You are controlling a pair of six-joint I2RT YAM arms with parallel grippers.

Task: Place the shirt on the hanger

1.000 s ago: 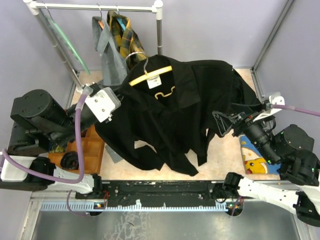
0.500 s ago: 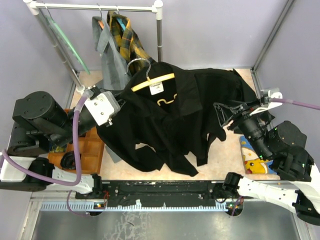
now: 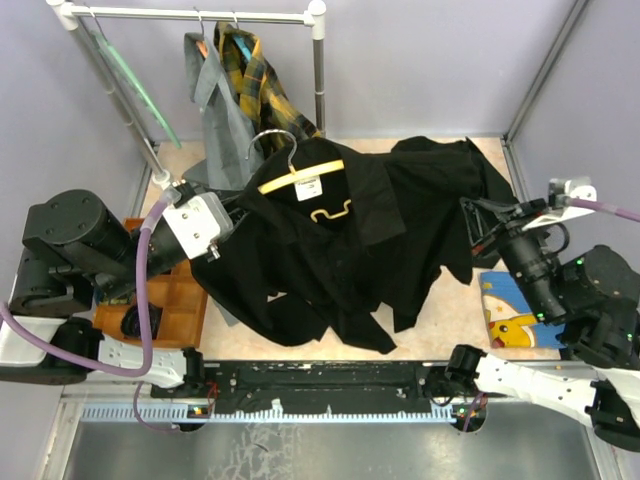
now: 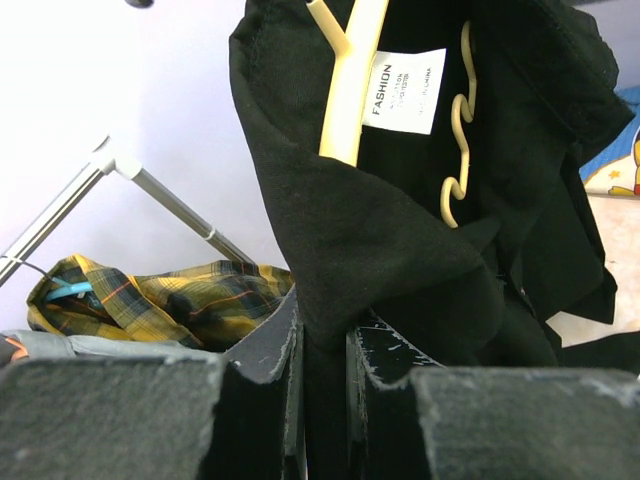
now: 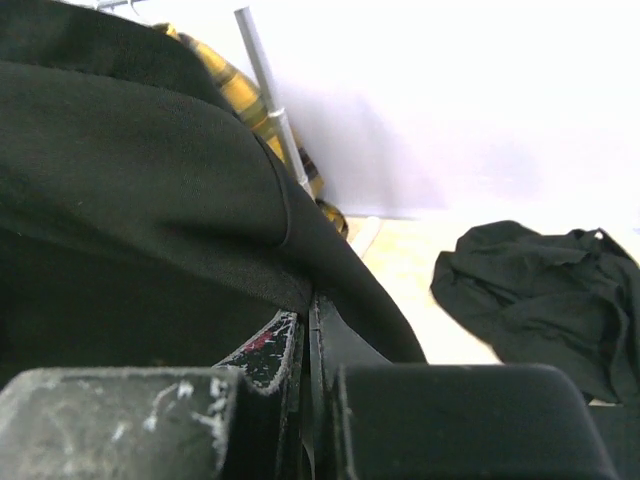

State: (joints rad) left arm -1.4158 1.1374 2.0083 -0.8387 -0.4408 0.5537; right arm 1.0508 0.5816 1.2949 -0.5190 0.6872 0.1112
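Black soft fabric fills the middle of the scene: the large plain black long-sleeved shirt (image 3: 330,250) hangs spread between the two arms over the pale tabletop (image 3: 440,330). The slim yellow clothes hanger (image 3: 300,178) with a silver metal hook sits inside the collar, its hook poking up and out, just beside the small white label (image 4: 405,90). The left gripper (image 4: 322,350) is clamped on a thick fold of the shirt below the collar. The right gripper (image 5: 308,325) has its jaws pressed together at the shirt's right edge, seemingly nipping a thin hem, though that wrist view is dim. Behind, a yellow-and-black plaid shirt (image 3: 250,65) hangs on the white rail (image 3: 200,15). A crumpled black garment (image 5: 540,290) lies on the table.
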